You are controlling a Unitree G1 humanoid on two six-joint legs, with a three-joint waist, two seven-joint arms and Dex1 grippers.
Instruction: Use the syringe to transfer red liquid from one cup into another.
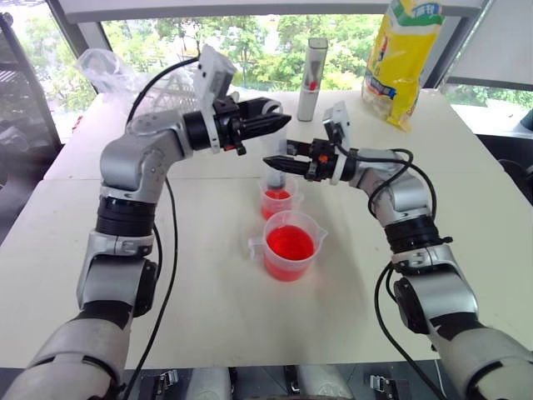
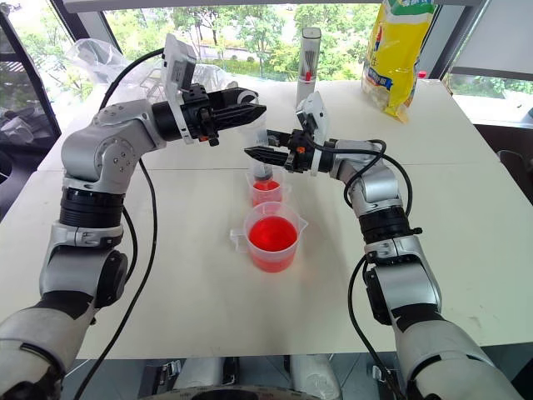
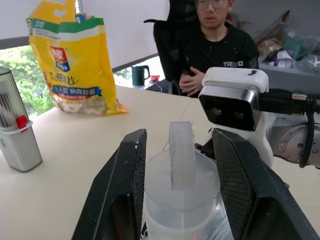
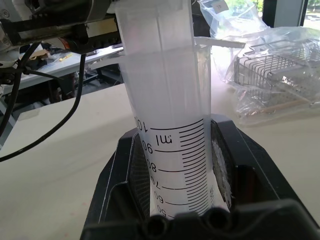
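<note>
The syringe point(image 4: 170, 125) stood straight up over the smaller cup point(image 1: 278, 198), with its long side going up and down and its bottom end reaching down into that cup. The right gripper point(image 1: 276, 163) was squeezed shut on the clear barrel, coming in level from the right side. In the right wrist view the two black fingers point(image 4: 127, 170) pressed on both sides of the tube, near the printed marks. The left gripper point(image 1: 275, 115) was higher up, at the very top of the syringe, coming in level from the left side. Its fingers point(image 3: 125, 180) stood part way open on each side of the plunger top point(image 3: 181, 160), close to it, but I could not tell if they were pinching it. The red liquid point(image 1: 290, 242) sat mostly in the bigger cup point(image 1: 290, 268), which stood just in front of the smaller cup, nearer the robot. A little red showed in the smaller cup too. So the plunger lay straight under the left gripper's reach, and that hand was the nearer one to push it down or pull it up. I think the push had to go straight down along the tube, or the syringe might tip.
</note>
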